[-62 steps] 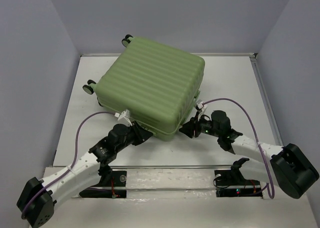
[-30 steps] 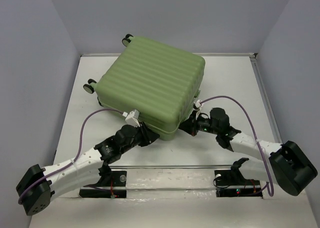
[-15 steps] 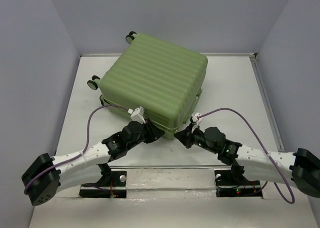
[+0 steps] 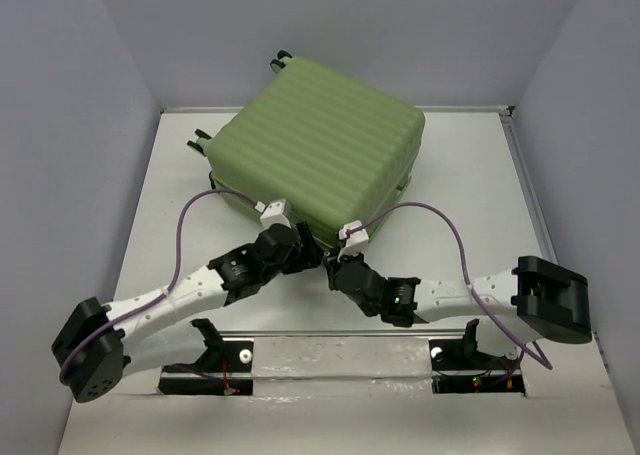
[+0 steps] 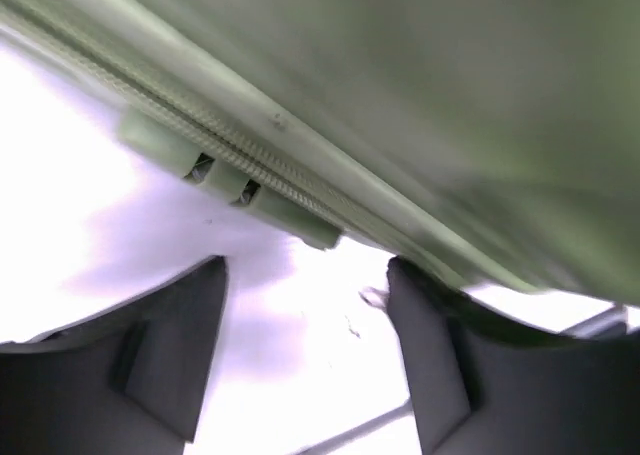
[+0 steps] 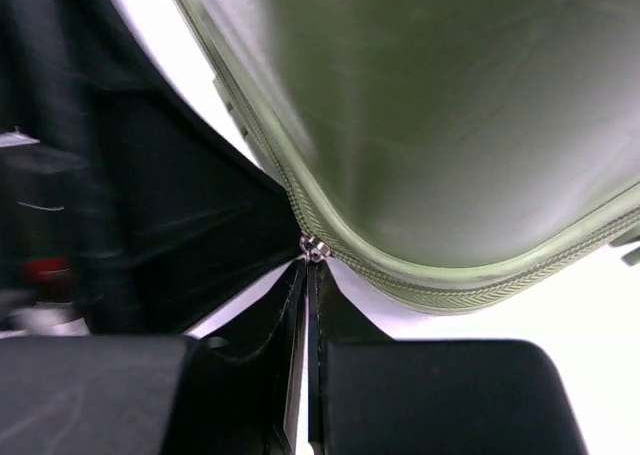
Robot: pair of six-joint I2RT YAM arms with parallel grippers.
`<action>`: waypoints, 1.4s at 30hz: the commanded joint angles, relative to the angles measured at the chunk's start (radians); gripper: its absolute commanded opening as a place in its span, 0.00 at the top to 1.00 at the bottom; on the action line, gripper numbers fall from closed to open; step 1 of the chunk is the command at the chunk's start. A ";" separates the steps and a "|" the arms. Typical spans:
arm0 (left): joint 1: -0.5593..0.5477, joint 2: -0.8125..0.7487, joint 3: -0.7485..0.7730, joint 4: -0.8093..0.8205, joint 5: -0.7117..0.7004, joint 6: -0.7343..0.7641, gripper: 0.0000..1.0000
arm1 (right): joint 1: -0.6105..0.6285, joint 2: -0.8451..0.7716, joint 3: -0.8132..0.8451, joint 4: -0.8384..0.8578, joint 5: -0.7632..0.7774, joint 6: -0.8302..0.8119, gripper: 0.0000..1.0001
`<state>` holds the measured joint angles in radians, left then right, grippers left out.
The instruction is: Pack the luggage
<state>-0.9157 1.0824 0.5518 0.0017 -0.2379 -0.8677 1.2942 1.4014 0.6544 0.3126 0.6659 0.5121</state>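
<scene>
Green ribbed hard-shell luggage (image 4: 320, 150), closed; left fingers (image 5: 430, 365) spread, right fingers (image 6: 288, 320) pinch its metal zip pull (image 6: 313, 245)

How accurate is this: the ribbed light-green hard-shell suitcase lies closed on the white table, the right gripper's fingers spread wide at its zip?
One error: the right gripper is shut at the zip, not spread, as the right wrist view shows. The ribbed light-green hard-shell suitcase does lie closed on the white table.

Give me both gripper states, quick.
Left gripper: open, holding nothing.
Right gripper: closed, apparently pinching the zipper pull on the luggage.
</scene>
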 commanded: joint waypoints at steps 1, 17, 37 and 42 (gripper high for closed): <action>0.046 -0.217 0.142 -0.139 0.008 0.116 0.15 | 0.068 0.053 0.013 0.092 0.001 0.164 0.93; 0.985 -0.066 0.534 -0.183 0.511 0.240 0.01 | 0.068 0.004 -0.032 0.059 -0.005 0.169 0.93; 1.126 0.442 0.724 0.057 0.684 0.098 0.01 | 0.068 0.011 -0.038 0.065 -0.069 0.152 0.93; 1.127 0.471 0.741 0.090 0.701 0.072 0.02 | 0.068 0.011 -0.039 0.063 -0.072 0.154 0.93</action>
<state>0.2108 1.5623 1.2335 0.0067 0.4057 -0.7639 1.3209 1.4132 0.6308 0.3672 0.7143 0.6510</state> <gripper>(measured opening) 0.984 0.074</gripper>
